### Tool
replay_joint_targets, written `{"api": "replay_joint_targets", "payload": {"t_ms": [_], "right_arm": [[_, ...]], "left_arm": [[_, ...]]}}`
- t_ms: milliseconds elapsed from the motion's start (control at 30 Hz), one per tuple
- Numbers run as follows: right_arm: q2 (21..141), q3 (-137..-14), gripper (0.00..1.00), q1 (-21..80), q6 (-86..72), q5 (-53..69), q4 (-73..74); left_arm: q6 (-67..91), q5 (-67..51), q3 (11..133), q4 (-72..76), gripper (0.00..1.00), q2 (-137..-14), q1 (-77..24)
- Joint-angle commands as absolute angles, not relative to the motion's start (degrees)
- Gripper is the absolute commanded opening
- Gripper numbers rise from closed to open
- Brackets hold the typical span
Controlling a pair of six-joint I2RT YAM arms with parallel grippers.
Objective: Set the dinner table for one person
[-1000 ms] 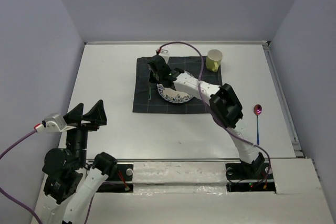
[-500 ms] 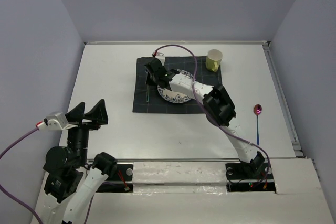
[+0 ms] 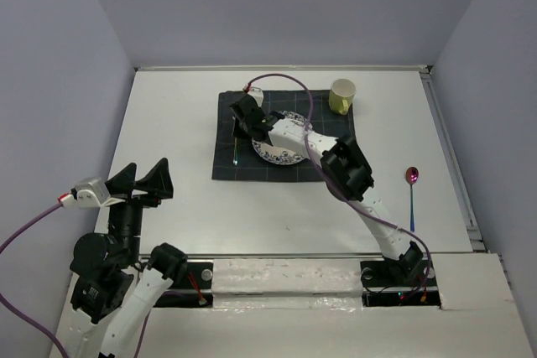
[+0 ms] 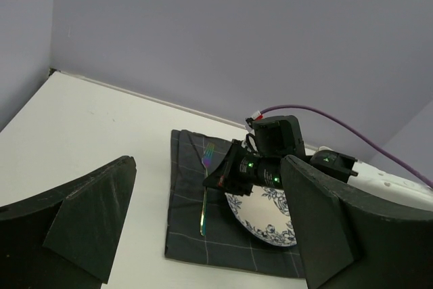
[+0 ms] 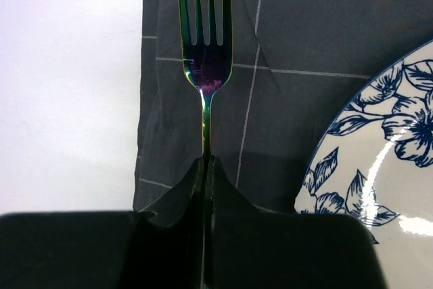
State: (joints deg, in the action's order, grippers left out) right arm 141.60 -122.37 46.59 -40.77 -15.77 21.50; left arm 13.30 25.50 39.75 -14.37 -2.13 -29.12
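Observation:
The white dinner table carries a dark grey checked cloth with a blue-patterned plate on it. My right gripper reaches over the cloth's left strip and is shut on an iridescent fork. In the right wrist view the fork points its tines away, its handle pinched between the closed fingers, with the plate to the right. In the left wrist view the fork lies low along the cloth, left of the plate. My left gripper is open and empty, raised near the table's front left.
A yellow mug stands at the cloth's far right corner. A spoon with a pink bowl and blue handle lies on the table at the right. Grey walls close in the table on three sides.
My right gripper has come down a little over the cloth's left strip, with the fork in it. The left arm has barely moved.

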Motion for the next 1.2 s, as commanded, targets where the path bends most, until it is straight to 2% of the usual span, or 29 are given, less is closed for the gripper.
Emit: {"api": "replay_joint_targets", "payload": {"t_ms": [0, 133, 367, 633, 800, 933, 1033, 1067, 1100, 1167], "right_arm": [[143.0, -125.3, 0.03, 47.0, -41.7, -15.9, 22.1], [143.5, -125.9, 0.1, 47.0, -41.7, -16.1, 22.1], [144.0, -126.0, 0.15, 47.0, -41.7, -16.4, 22.4], [142.9, -125.9, 0.35, 47.0, -42.1, -17.9, 22.4], [140.1, -127.4, 0.39, 47.0, -41.0, -18.5, 22.3], [129.2, -117.9, 0.39, 47.0, -38.5, -21.4, 16.4], [115.8, -102.9, 0.39, 46.2, -34.6, -25.6, 12.7], [112.0, -93.8, 0.39, 44.4, -34.0, -29.4, 12.7], [103.9, -88.6, 0.39, 43.1, -34.4, -30.7, 12.7], [95.1, -78.2, 0.39, 39.2, -37.4, -30.9, 14.7]], "left_arm": [[12.2, 25.3, 39.5, -11.6, 0.99, -2.7, -28.7], [12.2, 25.3, 39.5, -11.6, 0.99, -2.6, -28.7], [12.3, 25.7, 39.6, -11.8, 0.99, -1.9, -28.7], [12.1, 25.5, 39.5, -11.6, 0.99, -1.6, -28.7], [12.1, 25.1, 39.5, -11.5, 0.99, -1.5, -28.7], [12.0, 25.0, 39.5, -11.5, 0.99, -0.6, -28.7], [12.0, 24.3, 39.3, -11.2, 0.99, -0.3, -28.9], [12.0, 23.5, 39.1, -11.0, 0.99, 1.6, -29.3], [11.9, 23.0, 39.0, -10.7, 0.99, 1.8, -29.5], [11.9, 22.2, 38.9, -10.5, 0.99, 2.4, -30.1]]}}
